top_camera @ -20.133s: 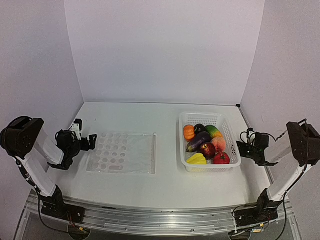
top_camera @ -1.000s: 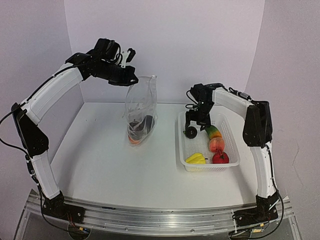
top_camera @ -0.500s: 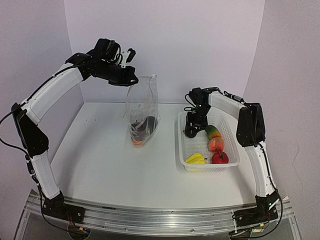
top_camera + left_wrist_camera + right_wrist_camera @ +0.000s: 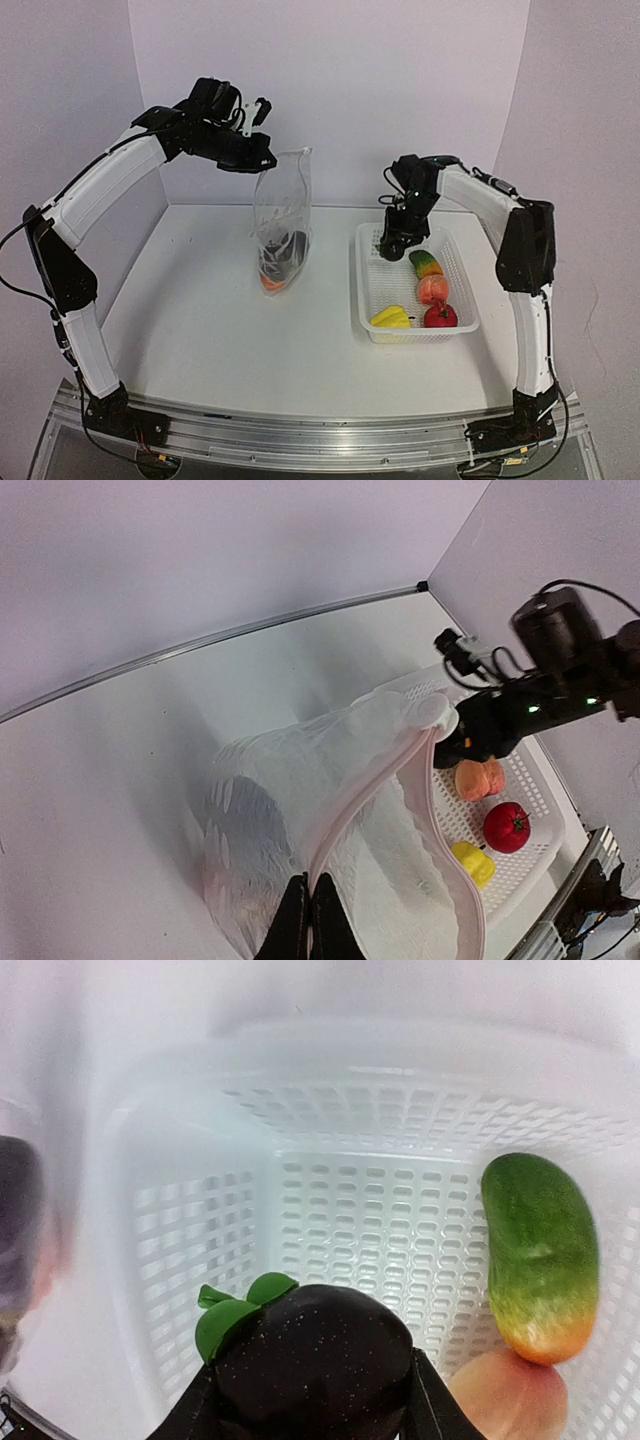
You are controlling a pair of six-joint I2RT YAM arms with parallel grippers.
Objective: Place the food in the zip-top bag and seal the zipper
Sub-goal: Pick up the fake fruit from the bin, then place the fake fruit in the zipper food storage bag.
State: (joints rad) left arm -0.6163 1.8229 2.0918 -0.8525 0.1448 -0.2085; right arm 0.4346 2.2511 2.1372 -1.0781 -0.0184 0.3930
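Observation:
My left gripper [image 4: 262,160] is shut on the top edge of the clear dotted zip-top bag [image 4: 282,222] and holds it hanging with its mouth open; the grip shows in the left wrist view [image 4: 309,920]. The pinkish-white zipper [image 4: 380,780] runs along the open mouth. An orange and a dark food lie in the bag's bottom [image 4: 276,262]. My right gripper [image 4: 388,244] is shut on the dark round fruit with green leaves [image 4: 315,1365], lifted over the far left corner of the white basket [image 4: 365,300]. A mango [image 4: 426,264], peach [image 4: 433,289], red apple [image 4: 440,316] and yellow pepper [image 4: 391,318] lie in the basket.
The basket [image 4: 180,1220] stands right of the bag on the white table. Purple-white walls close the back and sides. The right arm [image 4: 560,670] shows beyond the bag in the left wrist view.

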